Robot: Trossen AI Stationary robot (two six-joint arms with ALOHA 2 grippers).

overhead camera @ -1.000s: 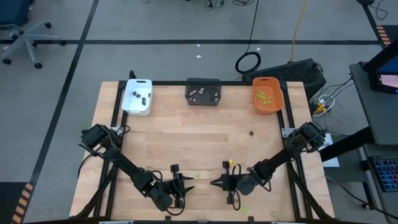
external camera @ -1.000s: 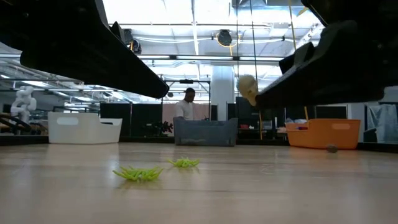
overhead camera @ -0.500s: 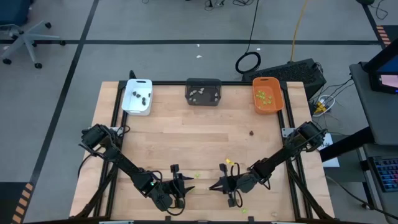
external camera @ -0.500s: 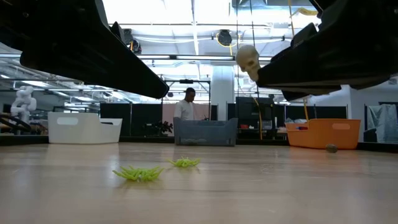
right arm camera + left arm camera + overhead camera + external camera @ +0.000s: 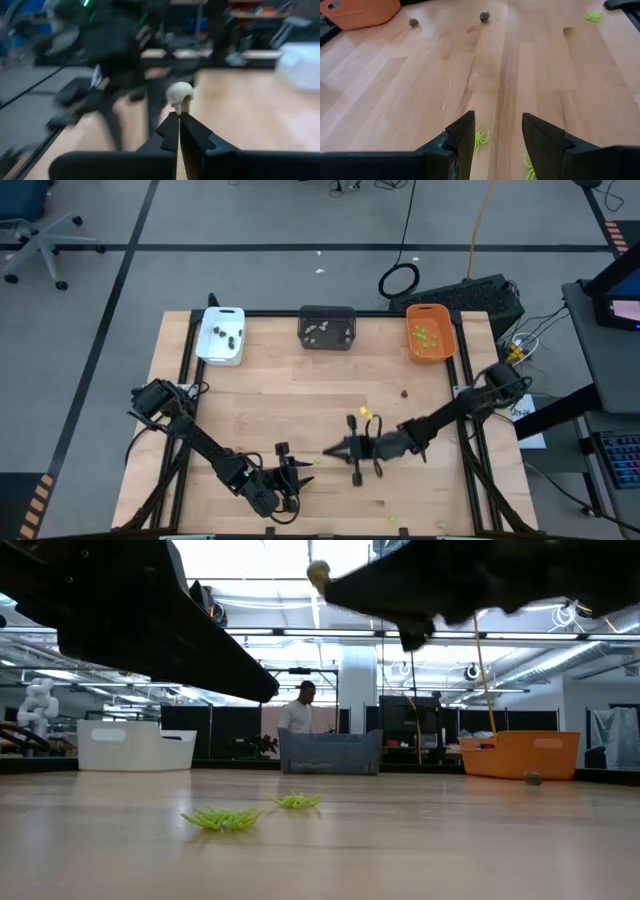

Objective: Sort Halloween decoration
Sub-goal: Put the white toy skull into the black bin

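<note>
— What's your right gripper [image 5: 179, 116] holding?
— My fingertips are pinched tight on a pale skull [image 5: 179, 95], lifted over the table's [image 5: 300, 400] six o'clock.
— Left gripper [image 5: 495, 132]?
— Parted, empty, above green spiders [image 5: 481, 139].

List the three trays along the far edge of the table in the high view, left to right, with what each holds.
White tray with dark pieces → dark grey tray with pale pieces → orange tray with lime green pieces.
</note>
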